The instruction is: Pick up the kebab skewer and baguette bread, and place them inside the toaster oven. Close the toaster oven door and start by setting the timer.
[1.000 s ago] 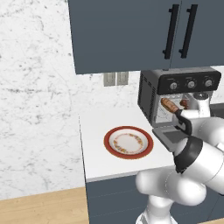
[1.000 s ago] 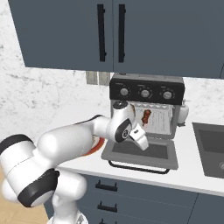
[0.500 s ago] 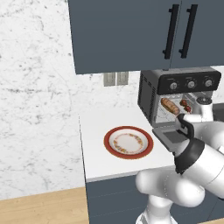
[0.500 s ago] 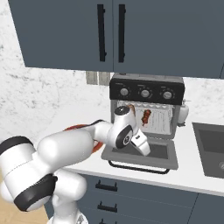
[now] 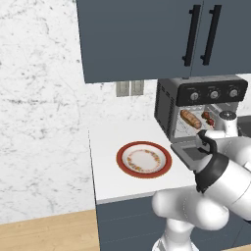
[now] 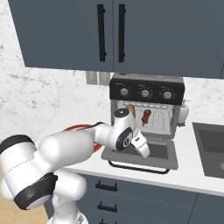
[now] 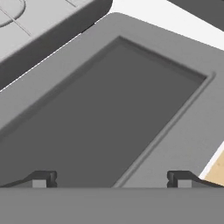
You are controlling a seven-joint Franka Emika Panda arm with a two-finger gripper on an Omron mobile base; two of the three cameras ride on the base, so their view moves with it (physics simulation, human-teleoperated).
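The toaster oven (image 6: pixel 146 89) stands on the counter with its door (image 6: pixel 168 156) folded down flat. Inside on the rack lie the baguette bread (image 5: pixel 190 118) at the left and the kebab skewer (image 5: pixel 208 117) at the right; the skewer (image 6: pixel 146 116) also shows in the right base view. My gripper (image 6: pixel 143 149) hangs low over the lowered door, pointing down at it. In the hand view the door's dark glass panel (image 7: pixel 100 109) is very close, and my gripper (image 7: pixel 111 179) is open with nothing between its fingertips (image 7: pixel 43 178).
A red-rimmed plate (image 5: pixel 143 160) sits bare on the white counter (image 5: pixel 108 171) left of the oven. A sink (image 6: pixel 212 148) lies to the oven's right, with a small white jar (image 6: pixel 183 113) beside it. Blue-grey cabinets (image 6: pixel 109 35) hang above.
My hand has drawn back from the oven's opening and come down over the open door. The bread and skewer stay on the rack.
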